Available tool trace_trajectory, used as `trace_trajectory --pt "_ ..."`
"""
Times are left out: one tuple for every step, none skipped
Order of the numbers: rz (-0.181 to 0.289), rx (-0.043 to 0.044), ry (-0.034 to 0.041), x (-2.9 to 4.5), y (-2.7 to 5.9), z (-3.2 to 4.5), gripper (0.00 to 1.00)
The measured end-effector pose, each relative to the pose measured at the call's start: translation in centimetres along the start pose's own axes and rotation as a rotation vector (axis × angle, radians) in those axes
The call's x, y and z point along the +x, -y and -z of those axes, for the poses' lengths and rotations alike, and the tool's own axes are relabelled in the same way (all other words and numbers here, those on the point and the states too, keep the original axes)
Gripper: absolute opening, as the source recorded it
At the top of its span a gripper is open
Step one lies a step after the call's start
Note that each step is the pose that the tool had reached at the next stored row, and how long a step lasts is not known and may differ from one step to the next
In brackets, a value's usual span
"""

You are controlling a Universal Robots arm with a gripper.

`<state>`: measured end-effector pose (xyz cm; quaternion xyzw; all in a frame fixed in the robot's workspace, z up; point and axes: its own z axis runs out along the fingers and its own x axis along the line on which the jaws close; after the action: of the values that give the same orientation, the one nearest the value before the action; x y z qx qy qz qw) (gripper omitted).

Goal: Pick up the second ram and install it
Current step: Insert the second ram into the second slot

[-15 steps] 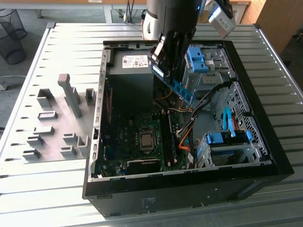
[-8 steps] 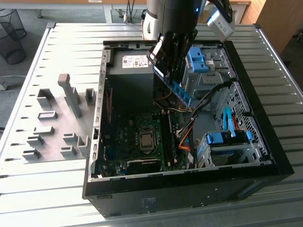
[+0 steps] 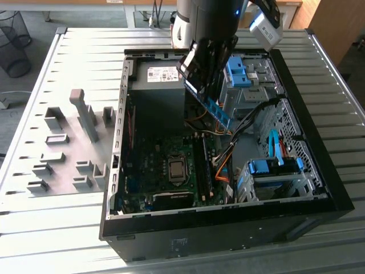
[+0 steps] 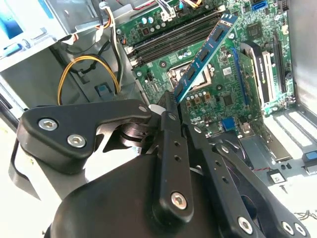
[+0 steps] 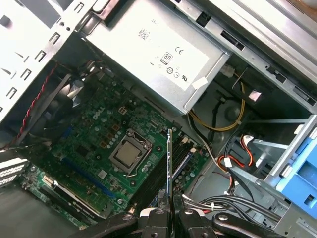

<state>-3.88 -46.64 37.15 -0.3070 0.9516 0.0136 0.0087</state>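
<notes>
My gripper (image 3: 212,98) hangs over the open case (image 3: 319,194), in the upper centre of the exterior view. The jaws are clamped on the ram (image 3: 218,113), one on each flat face, at one end of the stick.

Ram position:
- In the exterior view the ram is a blue strip slanting down toward the exterior view's right, clear of the board (image 3: 165,165) below it.
- In the second wrist view the ram (image 4: 205,55) runs from the jaws at centre frame up to the upper right, with its row of dark chips facing the camera. It is held tilted above the board (image 4: 233,94).
- In the first wrist view the ram (image 5: 169,163) appears edge-on, as a thin vertical line rising from the jaws at the bottom centre.

Surroundings:
- The slots (image 5: 163,173) are long dark strips beside the CPU (image 5: 130,152), at centre frame in the first wrist view. The ram's edge crosses over them at an angle, but I cannot tell whether it touches.
- The power supply (image 3: 157,80) sits at the upper left of the case in the exterior view.
- Yellow cables (image 4: 84,72) loop at the left of the second wrist view.
- The case lies on its side on a slatted counter (image 3: 68,228). Grey fixture blocks (image 3: 85,117) stand on the counter at the left of the exterior view.
</notes>
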Motion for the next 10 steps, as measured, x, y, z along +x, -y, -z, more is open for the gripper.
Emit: trace_trajectory --pt "-0.004 0.0002 0.0001 0.00 0.00 -0.03 0.14" --pt "-0.011 0.0005 0.0002 0.00 0.00 -0.06 0.14" --pt "-0.022 0.0009 0.0002 0.00 0.00 -0.10 0.14" --pt "-0.036 0.0018 0.0001 0.00 0.00 -0.14 0.14" --pt "-0.052 0.0025 0.0002 0.01 0.00 -0.19 0.14" --pt "-0.070 0.0029 0.0006 0.01 0.01 -0.24 0.14" --pt "-0.088 0.0034 0.0009 0.01 0.01 -0.29 0.14" --pt "-0.105 0.0038 0.0013 0.01 0.01 -0.34 0.14" --pt "-0.123 0.0043 0.0016 0.01 0.01 -0.39 0.14" --pt "-0.141 0.0047 0.0019 0.01 0.01 -0.44 0.14"
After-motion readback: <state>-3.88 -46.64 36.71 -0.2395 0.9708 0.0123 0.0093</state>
